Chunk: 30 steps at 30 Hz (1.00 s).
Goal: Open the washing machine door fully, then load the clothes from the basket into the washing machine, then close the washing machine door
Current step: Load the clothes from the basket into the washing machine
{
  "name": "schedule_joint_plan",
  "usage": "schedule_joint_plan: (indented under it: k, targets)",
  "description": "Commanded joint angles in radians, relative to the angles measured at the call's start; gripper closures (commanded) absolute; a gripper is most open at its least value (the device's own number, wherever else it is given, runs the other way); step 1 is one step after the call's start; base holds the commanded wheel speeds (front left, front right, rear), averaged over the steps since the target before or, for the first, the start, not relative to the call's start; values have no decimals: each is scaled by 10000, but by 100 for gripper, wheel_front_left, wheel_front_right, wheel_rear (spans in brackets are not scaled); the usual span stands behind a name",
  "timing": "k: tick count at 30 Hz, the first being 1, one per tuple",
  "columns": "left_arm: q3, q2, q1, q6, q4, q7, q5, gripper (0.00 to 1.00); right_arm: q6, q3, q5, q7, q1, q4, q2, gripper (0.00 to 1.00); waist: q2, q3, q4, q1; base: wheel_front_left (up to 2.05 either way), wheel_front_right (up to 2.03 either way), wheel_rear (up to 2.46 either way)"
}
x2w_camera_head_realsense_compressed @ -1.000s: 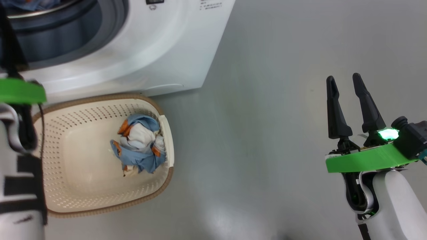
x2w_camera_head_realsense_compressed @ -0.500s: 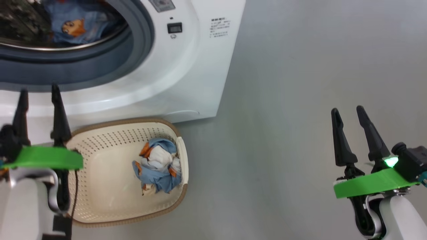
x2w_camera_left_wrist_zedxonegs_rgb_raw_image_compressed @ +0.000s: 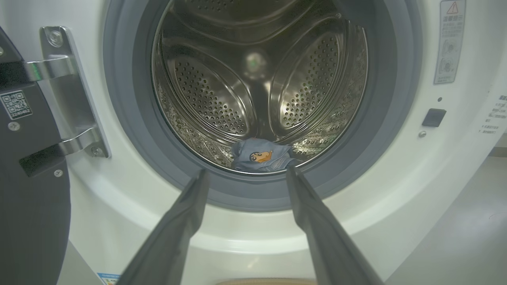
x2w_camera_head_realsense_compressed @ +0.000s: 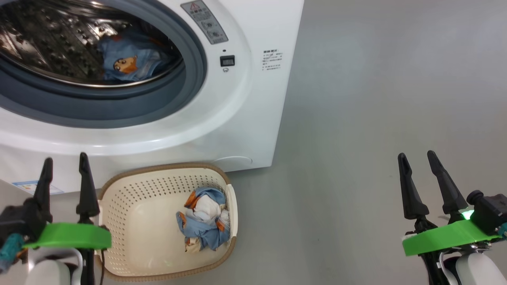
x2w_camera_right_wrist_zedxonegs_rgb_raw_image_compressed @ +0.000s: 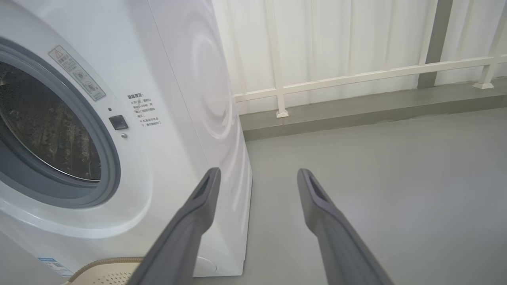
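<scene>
Green at the collar and closest to me, the left gripper [x2w_camera_head_realsense_compressed: 65,157] sits low on the left with its jaws spread wide and nothing between them. The right gripper [x2w_camera_head_realsense_compressed: 416,154] is just as wide and just as empty, out over bare floor [x2w_camera_head_realsense_compressed: 356,118], well apart from everything. Just beside the left gripper the basket [x2w_camera_head_realsense_compressed: 158,168] stands on the floor close in front of the washing machine [x2w_camera_head_realsense_compressed: 245,118], with one bundle [x2w_camera_head_realsense_compressed: 206,219] of the clothes lying against its right-hand wall. Beyond that the door [x2w_camera_left_wrist_zedxonegs_rgb_raw_image_compressed: 35,221] hangs swung wide on its hinge [x2w_camera_left_wrist_zedxonegs_rgb_raw_image_compressed: 67,99]. The other bundle [x2w_camera_head_realsense_compressed: 126,59] rests at the bottom of the drum [x2w_camera_left_wrist_zedxonegs_rgb_raw_image_compressed: 222,91], just behind the lower lip of the gasket [x2w_camera_head_realsense_compressed: 119,109]. My head camera has tipped upward over the last second, so the whole picture has slid. Apart from that, the left arm, which was reaching at the drum mouth, has drawn back to the basket's left edge. The basket bundle has not shifted in its place. I judge the first drop done and loading about half finished. Next I'd send the left gripper into the basket's right end, then place that bundle deep, since loose fabric could trail over the gasket and foul the door.
</scene>
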<state>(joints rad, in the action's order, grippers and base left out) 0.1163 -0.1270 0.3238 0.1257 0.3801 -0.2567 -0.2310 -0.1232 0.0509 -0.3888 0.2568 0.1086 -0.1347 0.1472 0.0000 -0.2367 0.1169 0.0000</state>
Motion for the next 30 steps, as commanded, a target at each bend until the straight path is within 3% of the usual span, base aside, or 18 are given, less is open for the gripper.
schedule_joint_plan:
  k: [1, 18, 30]
  targets:
    - [331, -174, -154, 50, -346, -51, 179, 0, -75, 112, -173, 49, -112, 210, 165, 0, 0, 224, -95, 0, 0, 0, 0]
    - [842, 305, -2086, 50, -1603, -51, 314, 0, -75, 7, -174, 49, -459, 274, 221, 0, 0, 592, -84, 0, 0, 0, 0]
    - [998, 469, -2445, 50, -1919, -51, 397, 0, -75, -10, -175, 49, -439, 276, 214, 0, 0, 676, -73, 0, 0, 0, 0]
